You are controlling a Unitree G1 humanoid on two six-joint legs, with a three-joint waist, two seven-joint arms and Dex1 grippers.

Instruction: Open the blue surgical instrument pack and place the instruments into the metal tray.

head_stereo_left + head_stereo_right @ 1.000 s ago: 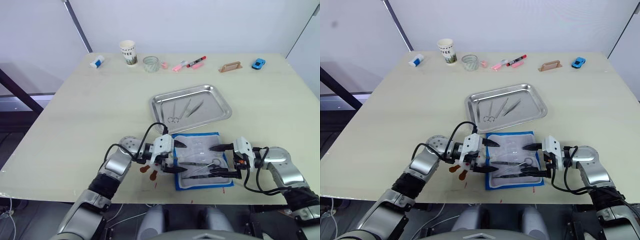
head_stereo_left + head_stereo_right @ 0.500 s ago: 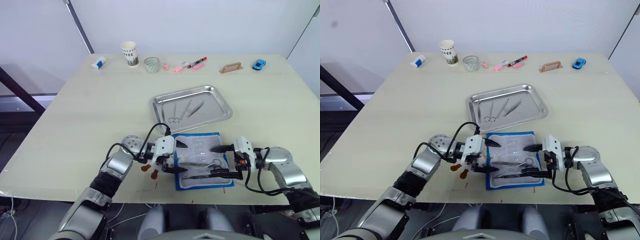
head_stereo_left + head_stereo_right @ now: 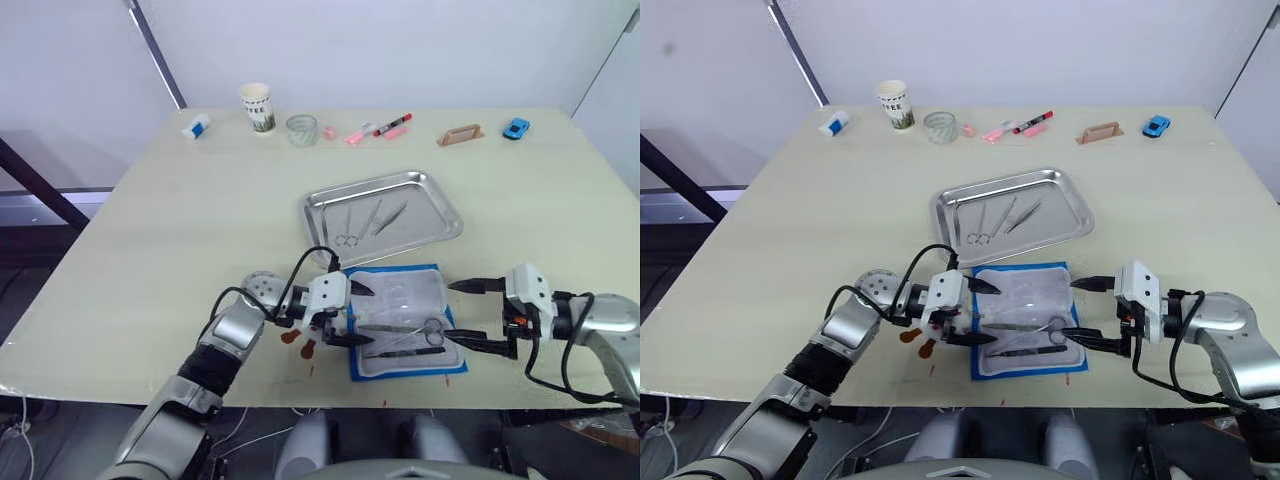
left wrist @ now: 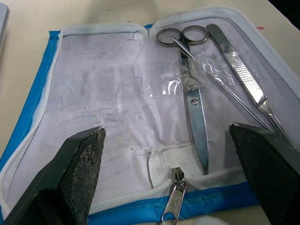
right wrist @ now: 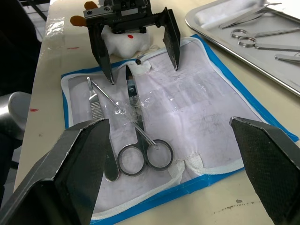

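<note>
Blue pack (image 3: 405,320) lies open, lower centre | scissors (image 5: 138,136) + 2 tools inside | L gripper (image 3: 352,313) & R gripper (image 3: 478,315) both spread, empty | grab scissors by rings, lift straight → tray (image 3: 440,228)

Left gripper (image 3: 362,314) hovers low with fingers spread wide, right gripper (image 3: 478,315) faces it from the opposite side, fingers equally spread
</note>
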